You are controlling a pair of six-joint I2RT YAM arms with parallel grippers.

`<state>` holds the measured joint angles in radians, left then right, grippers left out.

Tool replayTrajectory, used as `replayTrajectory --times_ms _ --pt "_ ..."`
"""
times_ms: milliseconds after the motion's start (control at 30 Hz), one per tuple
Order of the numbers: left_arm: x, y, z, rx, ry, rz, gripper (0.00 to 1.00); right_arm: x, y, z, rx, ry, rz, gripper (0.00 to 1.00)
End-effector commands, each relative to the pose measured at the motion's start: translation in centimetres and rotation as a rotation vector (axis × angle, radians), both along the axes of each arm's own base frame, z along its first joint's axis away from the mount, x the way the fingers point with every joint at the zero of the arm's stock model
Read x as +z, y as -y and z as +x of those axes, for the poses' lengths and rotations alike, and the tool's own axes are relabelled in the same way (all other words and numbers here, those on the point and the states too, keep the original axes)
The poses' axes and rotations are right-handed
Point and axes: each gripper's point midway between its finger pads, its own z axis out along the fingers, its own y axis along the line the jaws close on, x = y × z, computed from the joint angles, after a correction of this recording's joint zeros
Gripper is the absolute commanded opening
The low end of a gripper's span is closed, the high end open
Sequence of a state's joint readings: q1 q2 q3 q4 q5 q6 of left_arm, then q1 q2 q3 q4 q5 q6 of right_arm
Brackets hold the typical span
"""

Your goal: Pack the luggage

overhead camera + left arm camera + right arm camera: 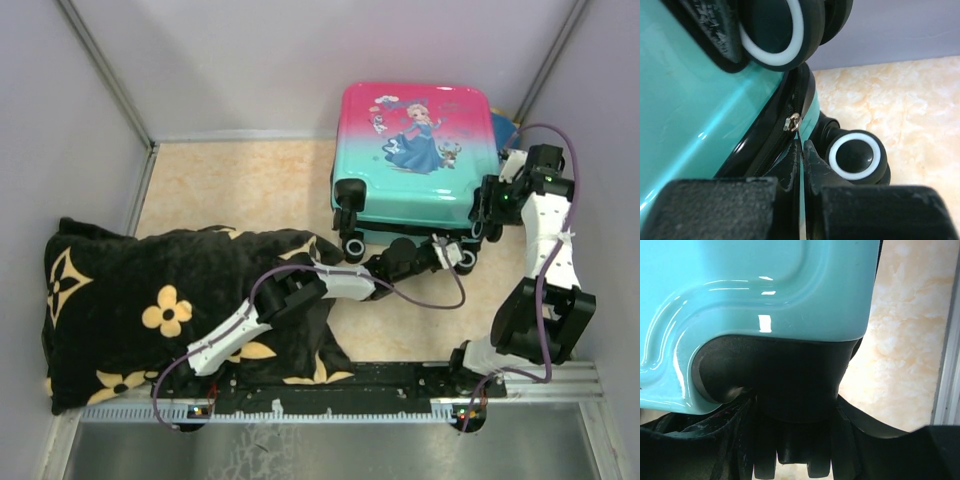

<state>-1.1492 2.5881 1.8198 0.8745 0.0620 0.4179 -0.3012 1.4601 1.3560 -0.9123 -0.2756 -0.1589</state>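
Two grippers meet the luggage (415, 150), which we find lying flat and closed on the table (240, 180), print upward. At its wheeled edge, the left gripper (802, 147) has its jaws pressed together on the zipper pull (792, 122). At the luggage's corner, the right gripper (492, 208) clamps a black wheel mount (790, 375). Well apart from the luggage lies a black blanket (150, 300).

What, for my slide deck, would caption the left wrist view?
Shut left gripper gripping the zipper pull on the luggage, between two wheels.
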Motion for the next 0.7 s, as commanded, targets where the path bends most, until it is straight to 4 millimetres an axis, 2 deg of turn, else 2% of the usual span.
replayTrajectory --times_ms 0,100,167,233,333,367,433,533,600,667 --pt "3.9 -1.2 -5.3 -0.143 0.071 -0.046 0.01 0.9 -6.6 1.4 0.199 0.047 0.183 0.00" --pt "3.4 -4.7 -5.1 -0.092 0.080 -0.023 0.01 0.4 -4.9 1.4 0.163 0.047 0.158 0.00" --pt "2.6 -5.9 -5.2 -0.090 0.071 0.007 0.01 -0.1 -4.1 1.5 0.156 0.044 0.149 0.00" --pt "2.0 -5.9 -5.5 -0.105 0.056 0.025 0.01 -0.4 -3.8 1.8 0.163 0.044 0.140 0.00" --pt "2.4 -4.7 -5.7 -0.133 0.010 0.017 0.01 -0.7 -3.6 2.3 0.169 0.046 0.133 0.00" --pt "2.6 -4.4 -5.8 -0.141 -0.007 0.012 0.06 -0.9 -3.4 2.4 0.173 0.044 0.126 0.00" --pt "3.1 -4.4 -6.3 -0.165 -0.020 0.018 0.24 -1.0 -2.9 2.7 0.176 0.046 0.102 0.00" --pt "6.3 -6.4 -6.9 -0.177 0.004 0.013 0.61 -0.5 -1.8 3.1 0.187 0.075 0.067 0.00" --pt "7.9 -8.5 -6.5 -0.169 -0.026 0.027 0.70 -0.2 -0.9 3.4 0.189 0.098 0.060 0.00" --pt "8.7 -10.8 -6.0 -0.175 -0.084 0.061 0.72 0.1 -0.5 3.4 0.214 0.101 0.069 0.00"
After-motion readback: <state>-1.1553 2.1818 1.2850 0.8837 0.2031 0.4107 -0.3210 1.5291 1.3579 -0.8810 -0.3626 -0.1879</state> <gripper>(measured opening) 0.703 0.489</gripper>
